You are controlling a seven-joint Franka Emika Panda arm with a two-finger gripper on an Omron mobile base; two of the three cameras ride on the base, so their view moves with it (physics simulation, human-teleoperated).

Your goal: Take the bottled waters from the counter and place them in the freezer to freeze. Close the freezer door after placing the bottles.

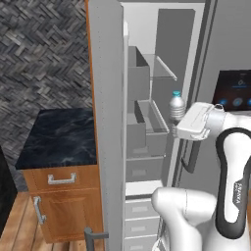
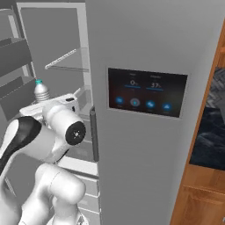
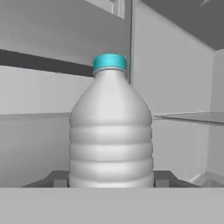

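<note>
Looking first at the bottled water (image 3: 111, 127): we see a small pale, translucent plastic bottle with ribbed rings round its lower body, sloping shoulders and a light blue cap (image 3: 110, 62). It stands upright, long axis vertical, cap at the top in all three views.

In the hand view the bottle sits dead centre, between the two dark fingertips (image 3: 59, 180) whose tops show at either side of its base. We read the pincer (image 3: 111, 181) as clenched on the bottle's lower body. In the left base view the bottle (image 1: 177, 104) stands at the left edge of the white hand, its ribbed body, shoulders and cap showing; the right base view shows the bottle (image 2: 41, 91) poking up behind the wrist.

The bottle is held in the air at the mouth of the freezer (image 1: 169, 44), in front of its white interior and below the glass shelf (image 1: 164, 68). We cannot tell whether it is past the door line.

The freezer door (image 1: 109, 122) stands open to the left, grey bins (image 1: 147, 125) on its inner face. Beyond it lies the dark marbled table (image 1: 61, 137) over wooden cabinets. The neighbouring grey door carries a dark touchscreen (image 2: 147, 91).
</note>
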